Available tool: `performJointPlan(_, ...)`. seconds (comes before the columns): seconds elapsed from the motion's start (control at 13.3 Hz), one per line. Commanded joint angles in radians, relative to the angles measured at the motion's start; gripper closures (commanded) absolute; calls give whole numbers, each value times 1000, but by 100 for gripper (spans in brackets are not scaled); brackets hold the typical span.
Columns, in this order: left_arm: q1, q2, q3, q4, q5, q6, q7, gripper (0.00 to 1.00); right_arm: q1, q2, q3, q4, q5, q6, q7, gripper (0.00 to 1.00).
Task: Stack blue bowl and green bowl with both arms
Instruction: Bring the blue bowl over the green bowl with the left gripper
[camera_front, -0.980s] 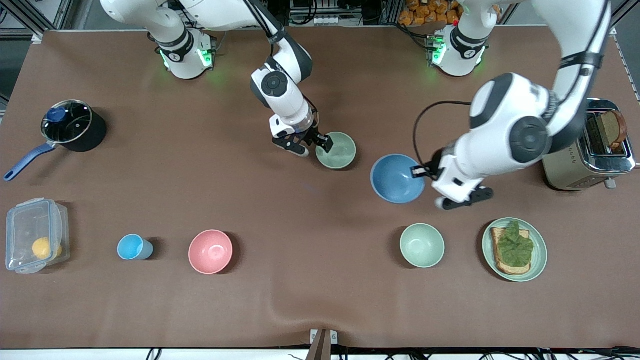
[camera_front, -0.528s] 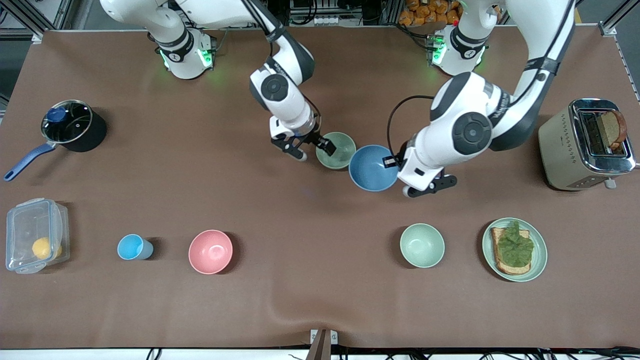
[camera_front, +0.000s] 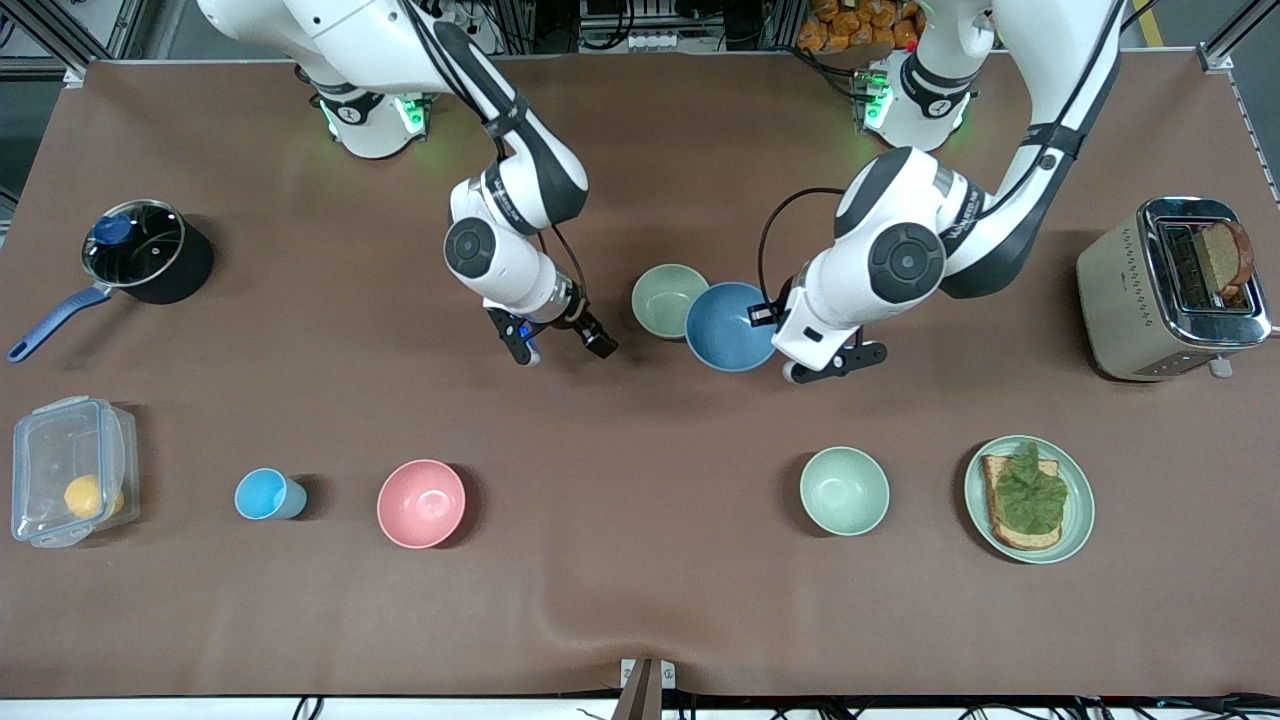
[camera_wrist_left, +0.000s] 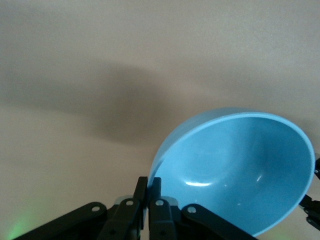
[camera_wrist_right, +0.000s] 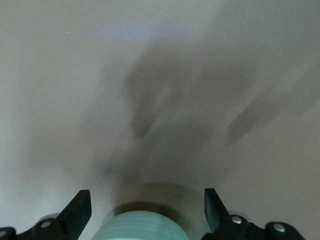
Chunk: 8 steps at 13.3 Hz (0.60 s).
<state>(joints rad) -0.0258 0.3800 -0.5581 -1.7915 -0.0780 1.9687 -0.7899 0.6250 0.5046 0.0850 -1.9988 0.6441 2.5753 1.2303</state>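
left gripper (camera_front: 768, 318) fingers clamp blue bowl (camera_front: 730, 327) rim (bowl tilted, airborne) | green bowl (camera_front: 669, 300) on counter, beside | right gripper (camera_front: 560, 345) fingers spread, empty, apart from it

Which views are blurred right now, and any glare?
Front view: sharp, even light, soft shadows beside the bowls, and green base LEDs glowing on the table. Left wrist view: the blue bowl is in focus, with small glints inside. Right wrist view: smeared; the green bowl at the frame edge is soft, shadows streaked.

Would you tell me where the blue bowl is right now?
In the front view, the blue bowl is held by the left gripper, overlapping the green bowl's rim.
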Motion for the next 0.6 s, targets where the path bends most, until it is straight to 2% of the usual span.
performJointPlan(0.0,14,-65,-17,-87,-64,51,-19,100,1,57,12,35,162,11,0,0)
performJointPlan(0.23,14,-95,-22,-137,-83,64,-19,100,13,91,12,72,302,11,0,0)
performJointPlan(0.53,12,-102,-48,-201,-112,128,-26,100,13,98,15,72,345,11,0,0)
